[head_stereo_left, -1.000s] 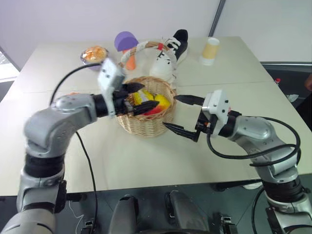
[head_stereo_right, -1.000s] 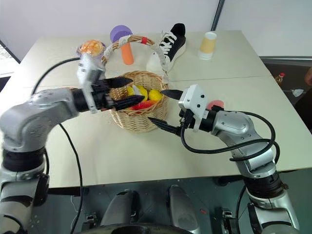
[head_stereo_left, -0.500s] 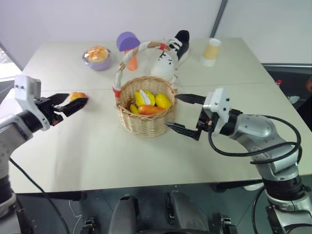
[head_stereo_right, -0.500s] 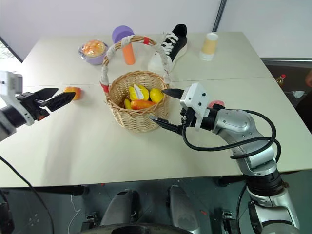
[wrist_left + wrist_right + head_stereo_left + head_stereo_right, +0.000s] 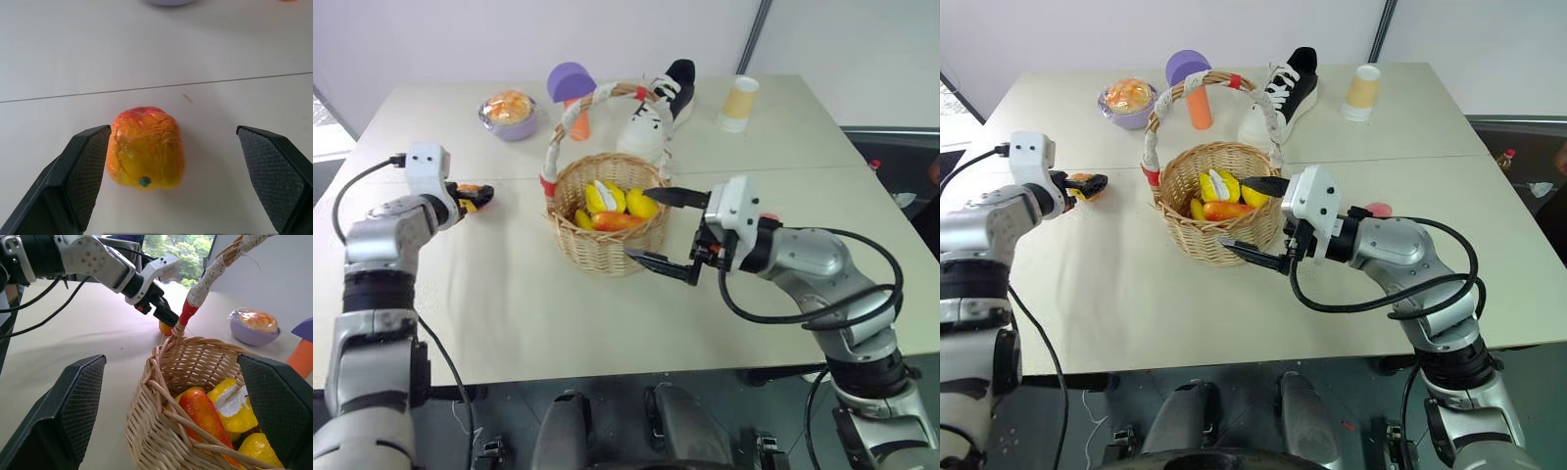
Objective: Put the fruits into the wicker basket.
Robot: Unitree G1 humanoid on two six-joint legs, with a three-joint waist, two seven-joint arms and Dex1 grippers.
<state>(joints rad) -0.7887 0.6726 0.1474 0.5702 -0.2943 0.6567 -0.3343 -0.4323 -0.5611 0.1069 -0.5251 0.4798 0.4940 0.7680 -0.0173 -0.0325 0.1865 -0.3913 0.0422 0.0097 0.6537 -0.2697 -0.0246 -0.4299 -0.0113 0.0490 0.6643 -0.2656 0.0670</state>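
Fingers of the left end effector [image 5: 171, 181] stand wide apart around the apple [image 5: 145, 148], which lies on the counter [image 5: 509, 294] between them, close beside one finger and well clear of the other; nothing is gripped. A thin seam in the counter runs just beyond the apple.

Near the middle of the counter the right end effector [image 5: 664, 230] is also spread wide and holds nothing; one black finger reaches over the rim of the wicker basket [image 5: 607, 250], the other hangs clear of its outer wall. Inside the basket, just ahead of those fingers, lie the mango [image 5: 205, 423] and some yellow fruit pieces [image 5: 232, 404]. A pink peach [image 5: 1379, 209] sits on the counter behind the right forearm. Past the basket stand a lilac bowl [image 5: 512, 115], a mushroom toy [image 5: 570, 93], a sneaker [image 5: 656, 113] and a paper cup [image 5: 737, 103].
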